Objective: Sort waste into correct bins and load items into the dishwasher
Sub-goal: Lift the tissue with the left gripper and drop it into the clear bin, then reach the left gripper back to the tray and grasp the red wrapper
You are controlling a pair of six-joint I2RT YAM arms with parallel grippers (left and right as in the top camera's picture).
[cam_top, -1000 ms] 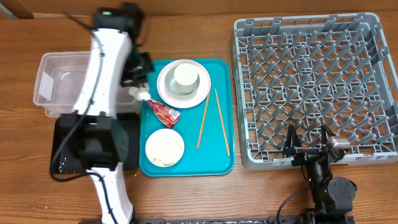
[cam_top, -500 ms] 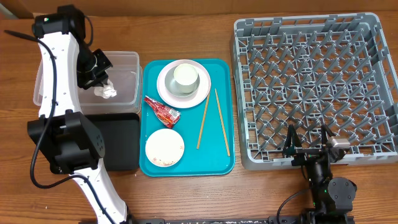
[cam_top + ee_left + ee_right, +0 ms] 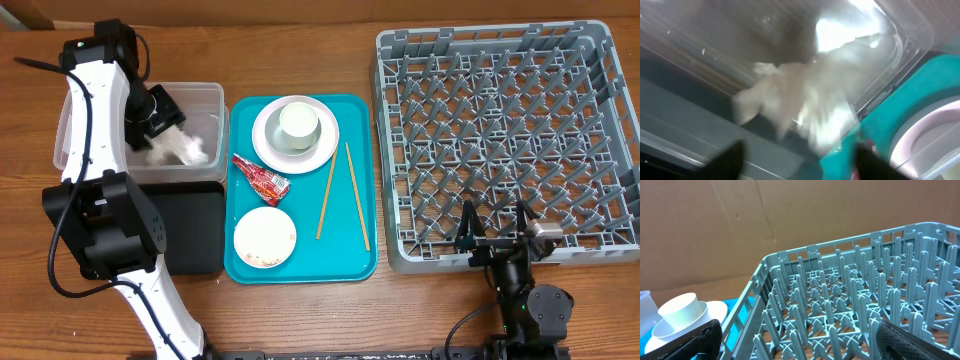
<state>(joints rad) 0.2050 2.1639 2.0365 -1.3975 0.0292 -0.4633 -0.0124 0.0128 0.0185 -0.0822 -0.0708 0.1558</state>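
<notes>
My left gripper hangs over the clear tub with its jaws open. The crumpled white napkin is blurred just below it, inside the tub's front right part. In the left wrist view the napkin is clear of both dark fingertips. The red wrapper, a plate with a white cup, a bowl and two chopsticks lie on the teal tray. My right gripper stands open and empty at the front edge of the grey rack.
The black tray sits in front of the tub, partly under my left arm. The right wrist view looks across the rack's upright pegs towards the cup. A cardboard wall rises behind the table.
My left arm swung from the teal tray to over the clear tub carrying the napkin. Its jaws have opened and the napkin has dropped free. The right arm is still.
</notes>
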